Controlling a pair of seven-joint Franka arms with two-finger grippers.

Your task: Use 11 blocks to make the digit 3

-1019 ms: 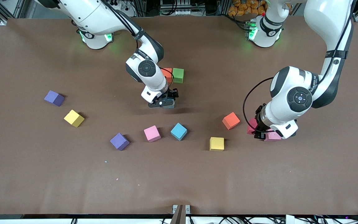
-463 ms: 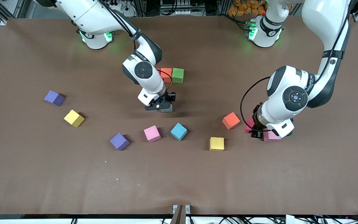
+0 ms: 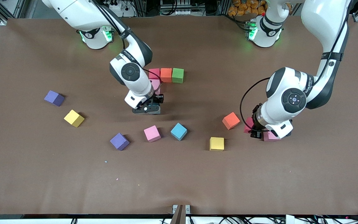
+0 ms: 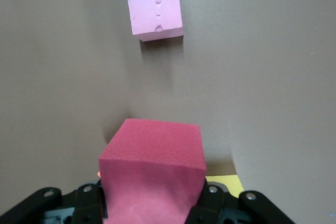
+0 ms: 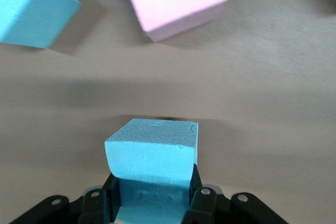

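Nearest the front edge of the surface (image 3: 42, 186) lie a yellow block (image 3: 217, 144) and a purple block (image 3: 119, 141), with a pink block (image 3: 152, 133) and a blue block (image 3: 178, 131) between them, a little farther in. Toward the left arm's end, the left tool (image 3: 257, 132) is clamped on a red block (image 4: 152, 174), high over the surface just beside a pale pink block (image 4: 154, 6) and an orange block (image 3: 231, 120). Toward the right arm's end sit a second yellow block (image 3: 74, 118) and a dark purple block (image 3: 54, 98). The right tool (image 3: 148, 108) grips a light blue block (image 5: 152, 156) above the middle. Farthest in, a row (image 3: 166, 75) of red, orange and green cubes stands touching, a pink cube at its red end.
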